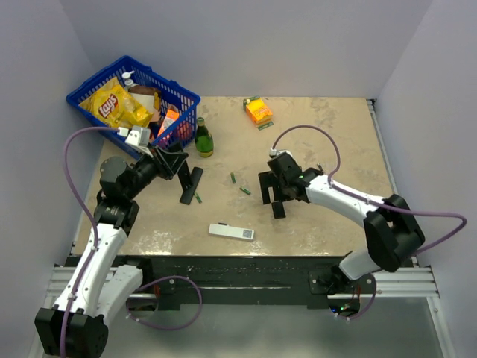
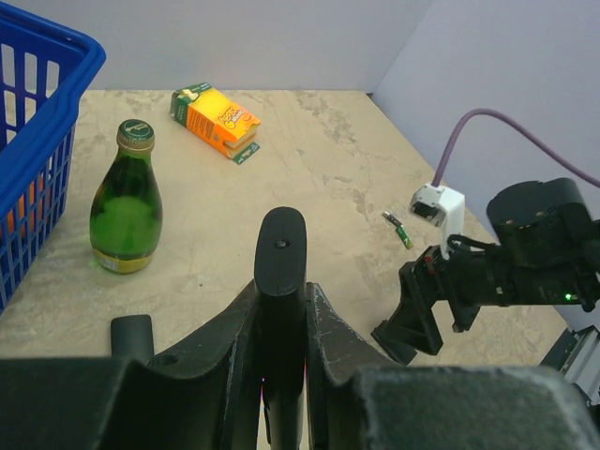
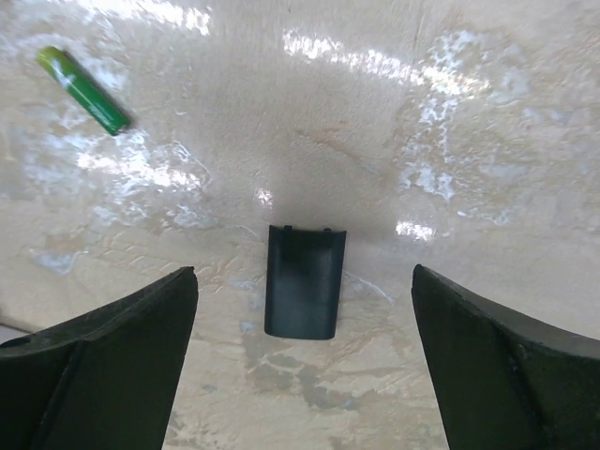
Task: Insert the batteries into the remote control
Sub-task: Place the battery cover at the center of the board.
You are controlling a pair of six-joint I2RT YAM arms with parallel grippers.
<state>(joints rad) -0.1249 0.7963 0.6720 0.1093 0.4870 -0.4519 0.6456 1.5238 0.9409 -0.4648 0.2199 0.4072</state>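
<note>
Slim matte black remote control (image 2: 280, 253) clamped in the left gripper (image 2: 281, 305), jutting past its fingers, glossy green cylindrical batteries (image 1: 233, 177) loose on the mottled beige table (image 1: 328, 142), right gripper (image 1: 272, 195) spread wide, pointing down over a flat black battery cover (image 3: 302, 281)

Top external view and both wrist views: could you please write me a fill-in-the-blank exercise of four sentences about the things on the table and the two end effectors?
1. The left end effector is shut on a slim ____ remote control.
2. The right end effector is ____, above a small cover.
3. The green bottle stands upright beside the ____ basket.
4. The loose batteries on the table are ____.

Missing words: black; open; blue; green.
</note>
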